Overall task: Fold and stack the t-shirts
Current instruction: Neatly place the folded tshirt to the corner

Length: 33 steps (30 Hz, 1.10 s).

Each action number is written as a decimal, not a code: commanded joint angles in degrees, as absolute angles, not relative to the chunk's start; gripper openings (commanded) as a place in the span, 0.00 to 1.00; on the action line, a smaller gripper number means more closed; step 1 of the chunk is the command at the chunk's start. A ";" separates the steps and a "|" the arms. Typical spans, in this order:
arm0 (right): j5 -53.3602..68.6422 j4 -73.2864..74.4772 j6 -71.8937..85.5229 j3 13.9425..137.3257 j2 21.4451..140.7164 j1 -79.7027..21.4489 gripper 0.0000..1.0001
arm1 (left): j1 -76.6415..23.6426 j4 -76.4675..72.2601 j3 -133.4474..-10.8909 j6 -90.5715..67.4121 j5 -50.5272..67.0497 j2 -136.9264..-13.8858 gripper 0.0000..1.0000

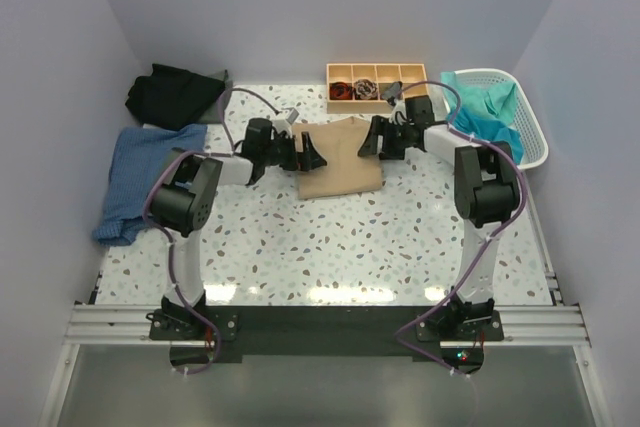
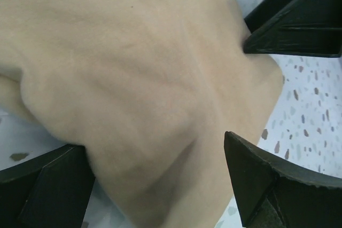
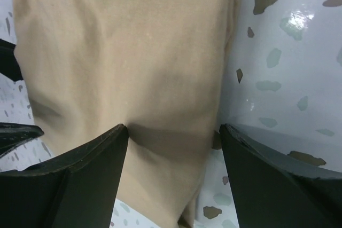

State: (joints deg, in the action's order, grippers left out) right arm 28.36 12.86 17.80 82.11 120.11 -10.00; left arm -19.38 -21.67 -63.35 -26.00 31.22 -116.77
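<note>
The tan-beige t-shirt (image 1: pixel 340 159) lies folded into a rectangle at the table's middle back. My left gripper (image 1: pixel 308 153) is at its left edge and my right gripper (image 1: pixel 370 141) is at its right edge, both low on the cloth. In the left wrist view the gripper (image 2: pixel 155 180) is open, with tan cloth (image 2: pixel 133 78) bulging between the wide-apart fingers (image 2: pixel 267 180). In the right wrist view the gripper (image 3: pixel 173 148) is open and straddles the shirt's edge (image 3: pixel 133 68); one finger (image 3: pixel 75 180) rests on cloth and the other is over bare table.
A denim-blue shirt (image 1: pixel 145 177) lies at the left edge and a black shirt (image 1: pixel 172 94) in the back left corner. A white laundry basket (image 1: pixel 530 122) at the back right holds a teal shirt (image 1: pixel 488 112). A wooden compartment tray (image 1: pixel 377 84) stands behind the tan shirt.
</note>
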 commanded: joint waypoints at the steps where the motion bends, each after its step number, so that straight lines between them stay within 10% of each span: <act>1: 32.17 13.01 18.63 84.81 122.96 -10.20 0.74 | -20.12 -25.83 -62.84 -30.23 39.28 -122.42 1.00; 4: 32.87 12.74 18.81 84.81 123.57 -10.28 0.74 | -21.00 -30.22 -64.42 -33.48 42.26 -125.76 0.97; 7: 33.40 13.53 18.55 85.25 124.10 -10.46 0.73 | -21.97 -33.13 -68.02 -36.91 45.35 -129.54 0.22; 10: 33.40 13.54 18.28 84.90 123.75 -10.46 0.73 | -22.59 -32.00 -72.15 -38.14 45.70 -132.36 0.00; 33: 23.38 11.78 17.05 78.75 113.55 -10.55 0.78 | -16.44 26.88 -113.89 -0.27 10.37 -120.76 0.00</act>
